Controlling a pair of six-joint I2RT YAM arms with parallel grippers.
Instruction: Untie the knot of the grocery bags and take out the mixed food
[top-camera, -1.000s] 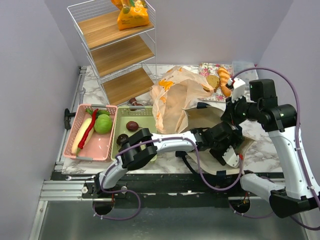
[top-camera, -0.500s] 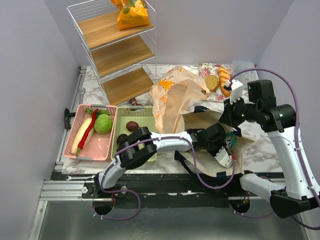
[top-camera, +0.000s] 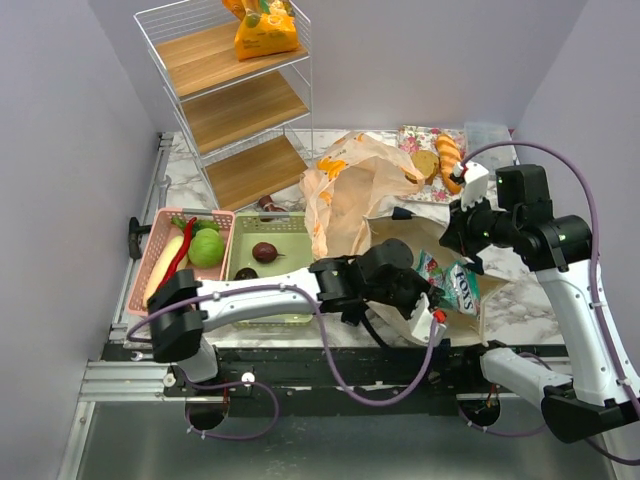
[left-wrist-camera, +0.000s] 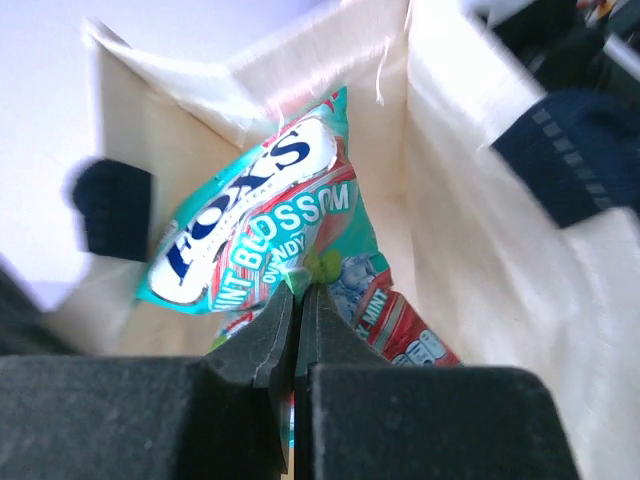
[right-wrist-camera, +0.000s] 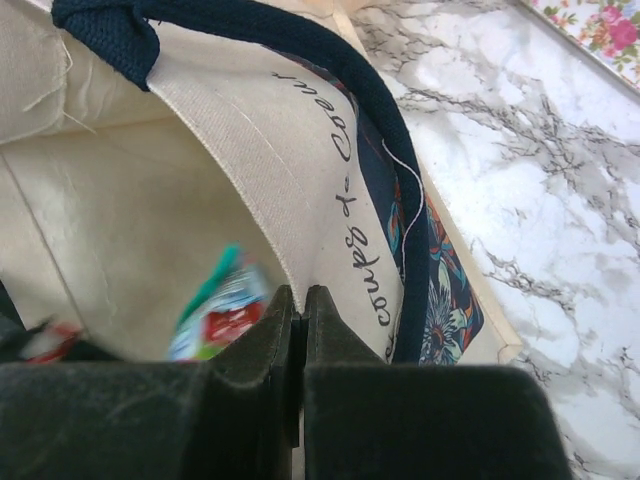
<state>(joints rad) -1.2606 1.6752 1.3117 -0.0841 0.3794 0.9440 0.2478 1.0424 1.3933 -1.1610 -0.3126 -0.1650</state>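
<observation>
A teal snack packet (top-camera: 457, 286) hangs at the mouth of the beige canvas tote (top-camera: 405, 235). My left gripper (top-camera: 428, 292) is shut on the packet's lower edge; in the left wrist view the packet (left-wrist-camera: 262, 222) rises above the shut left gripper (left-wrist-camera: 302, 290). At the tote's far side my right gripper (top-camera: 452, 232) is shut on its rim, and in the right wrist view it (right-wrist-camera: 300, 292) pinches the cloth edge of the tote (right-wrist-camera: 300, 190). The crumpled tan grocery bag (top-camera: 350, 190) with orange print lies behind the tote, with neither gripper on it.
A pink basket (top-camera: 205, 290) holds a green vegetable (top-camera: 206, 247), a radish and a red chilli. The green basket (top-camera: 250, 228) holds dark maroon balls. A wire shelf (top-camera: 235, 100) carries an orange packet (top-camera: 265, 30). Bread rolls (top-camera: 448, 158) lie on a floral tray at the back right.
My left gripper closed on the teal packet inside the tote and rose, drawing it up to the tote's mouth; its elbow swung left. The right gripper kept its hold.
</observation>
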